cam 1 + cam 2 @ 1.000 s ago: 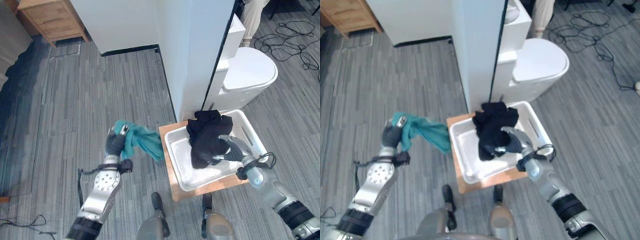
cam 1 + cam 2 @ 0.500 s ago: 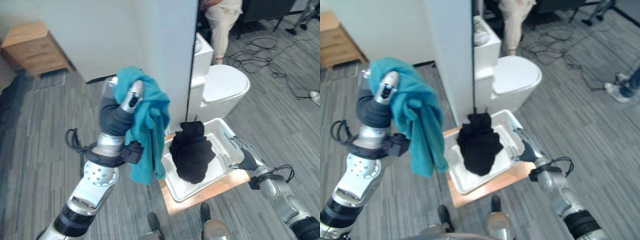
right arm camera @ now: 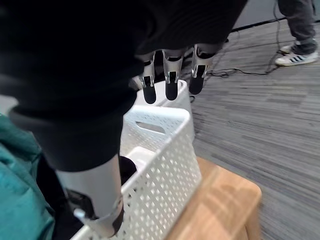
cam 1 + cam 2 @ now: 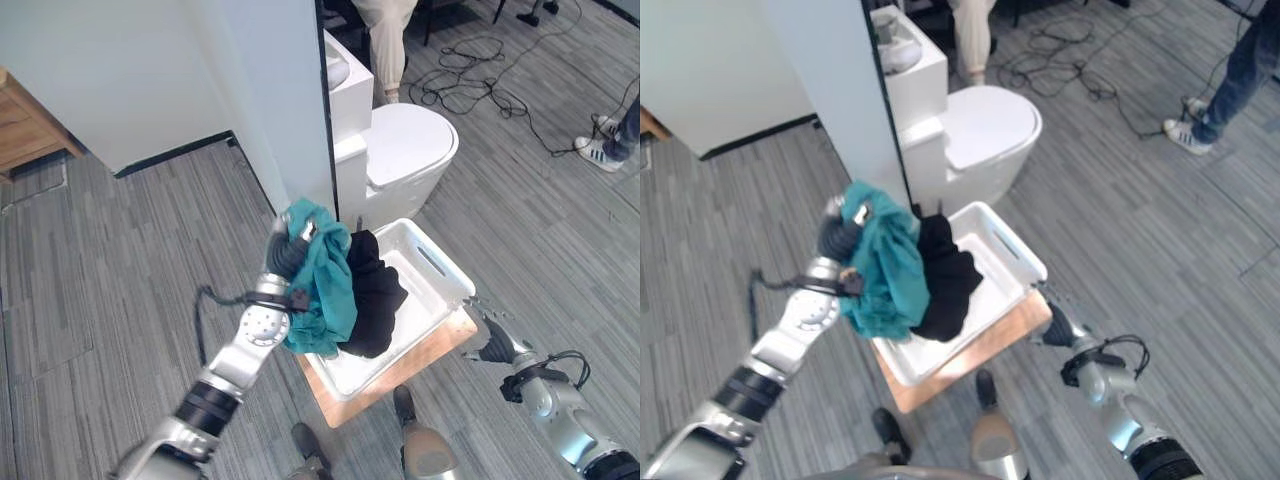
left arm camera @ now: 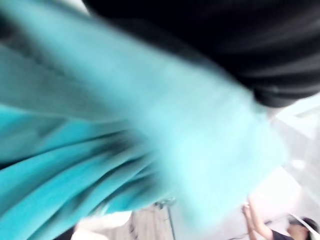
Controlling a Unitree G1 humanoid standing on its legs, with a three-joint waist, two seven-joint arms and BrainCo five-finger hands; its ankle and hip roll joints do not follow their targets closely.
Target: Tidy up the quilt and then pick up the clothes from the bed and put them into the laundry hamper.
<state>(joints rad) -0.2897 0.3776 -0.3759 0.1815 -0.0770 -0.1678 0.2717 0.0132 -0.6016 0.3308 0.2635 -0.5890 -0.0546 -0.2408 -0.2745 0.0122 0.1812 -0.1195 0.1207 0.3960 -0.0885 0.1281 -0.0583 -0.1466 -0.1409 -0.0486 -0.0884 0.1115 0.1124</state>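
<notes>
Dangling teal garment [image 4: 325, 280] over hamper [image 4: 440, 285]

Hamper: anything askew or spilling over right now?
Yes. The white hamper sits skewed on its wooden stand. The black garment is heaped up against its near-left wall, and the teal garment, gripped by the left hand, hangs over that rim. The right hand is open beside it.

Hamper [image 4: 440, 277] on a board [image 4: 432, 358], toilet [image 4: 405, 150] just behind.

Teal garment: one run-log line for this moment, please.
left hand: gripping teal garment above hamper | black garment: in hamper | right hand: open, beside hamper
</notes>
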